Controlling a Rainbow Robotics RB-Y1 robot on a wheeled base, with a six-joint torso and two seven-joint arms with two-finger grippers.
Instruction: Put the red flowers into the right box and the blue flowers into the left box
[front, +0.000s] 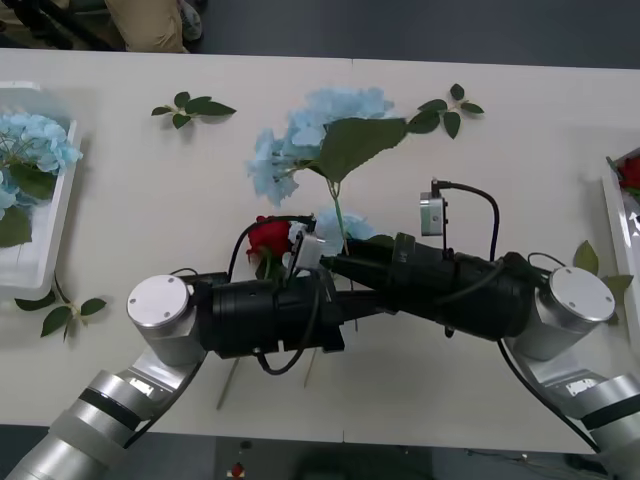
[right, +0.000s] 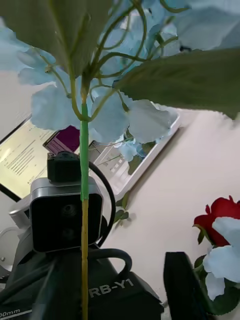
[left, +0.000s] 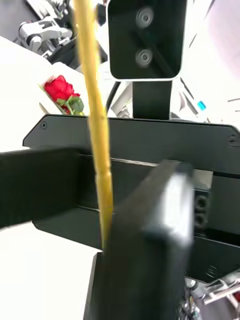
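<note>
A large blue flower (front: 325, 125) with a broad leaf stands raised over the table's middle, where both arms meet. Its yellow stem (left: 97, 125) runs down into my left gripper (left: 107, 250), which is shut on it. My right gripper (front: 328, 262) faces the left one and is open, with the same stem (right: 84, 235) passing between its fingers (right: 182, 280). A red flower (front: 268, 238) and a small blue bloom (front: 340, 222) lie on the table beside the grippers. The left box (front: 45, 262) holds blue flowers (front: 35, 140). At the right edge, the right box (front: 612, 215) holds a red flower (front: 630, 172).
Loose leaf sprigs lie at the back left (front: 192, 108), the back right (front: 448, 108), beside the left box (front: 60, 310) and near the right box (front: 588, 258). Two thin stem ends (front: 228, 390) stick out from under the left arm toward the table's front edge.
</note>
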